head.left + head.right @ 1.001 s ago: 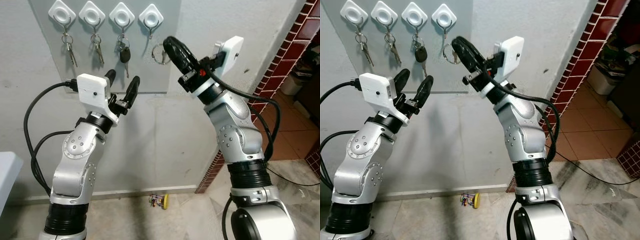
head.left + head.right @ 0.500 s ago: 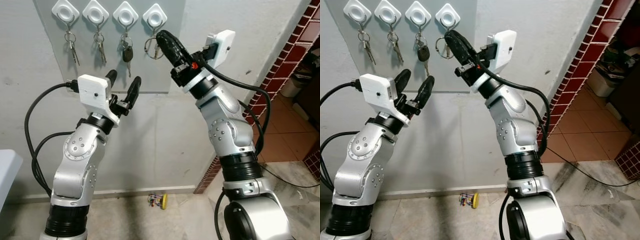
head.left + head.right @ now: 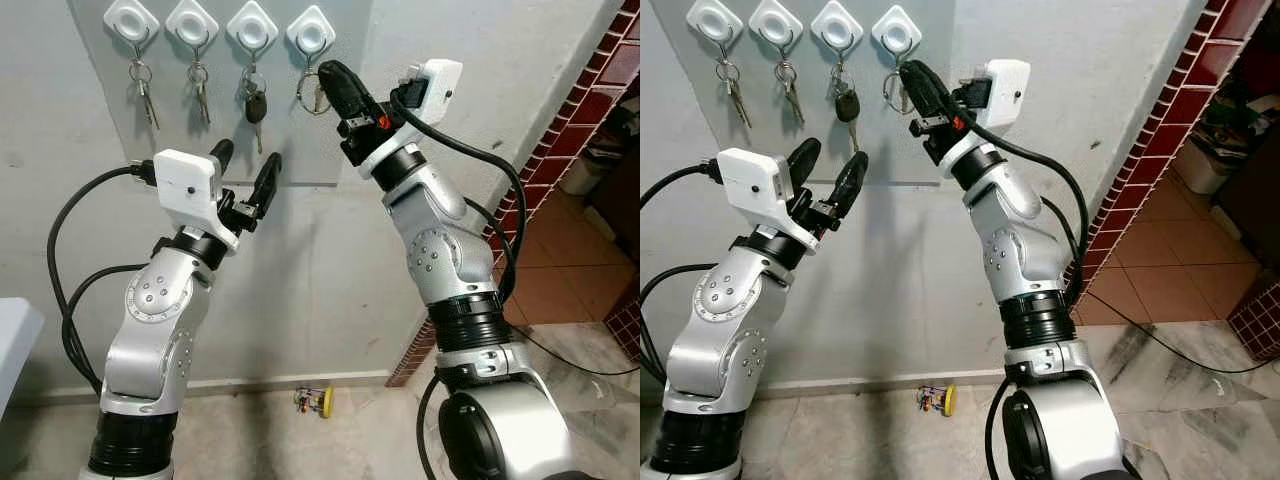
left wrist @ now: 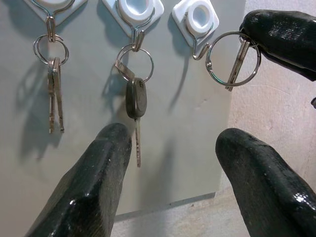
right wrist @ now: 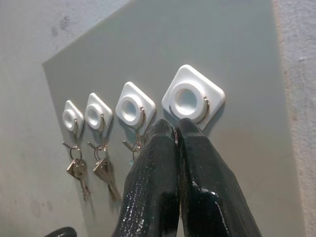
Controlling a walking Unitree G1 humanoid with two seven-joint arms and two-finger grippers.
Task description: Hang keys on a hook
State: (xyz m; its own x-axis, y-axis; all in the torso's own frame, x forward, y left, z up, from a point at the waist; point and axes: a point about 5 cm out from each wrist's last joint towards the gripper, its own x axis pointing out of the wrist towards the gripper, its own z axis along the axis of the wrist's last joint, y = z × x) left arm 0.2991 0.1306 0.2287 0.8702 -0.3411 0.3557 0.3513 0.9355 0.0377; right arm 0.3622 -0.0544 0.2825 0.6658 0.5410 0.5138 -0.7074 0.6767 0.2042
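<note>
Four white diamond hooks sit in a row on a grey board (image 3: pixel 330 150). The three left ones carry keys, among them a black car key (image 3: pixel 256 107). My right gripper (image 3: pixel 328 76) is raised to the rightmost hook (image 3: pixel 310 31) and is shut on a key ring (image 4: pixel 233 59) with one small key. The ring's edge lies against that hook's wire tip (image 4: pixel 199 53); whether it hangs on it I cannot tell. In the right wrist view the fingertips (image 5: pixel 168 143) press together just below the hook (image 5: pixel 191 101). My left gripper (image 3: pixel 246 166) stands open below the board, holding nothing.
The board is fixed to a pale wall (image 3: pixel 300 290). A red tiled pillar (image 3: pixel 560 130) runs down the right side. A small colourful object (image 3: pixel 318 402) lies on the floor by the skirting. A white surface edge (image 3: pixel 12 335) shows at far left.
My right gripper has carried the key ring a little left, to the rightmost hook. The left arm has stayed in place.
</note>
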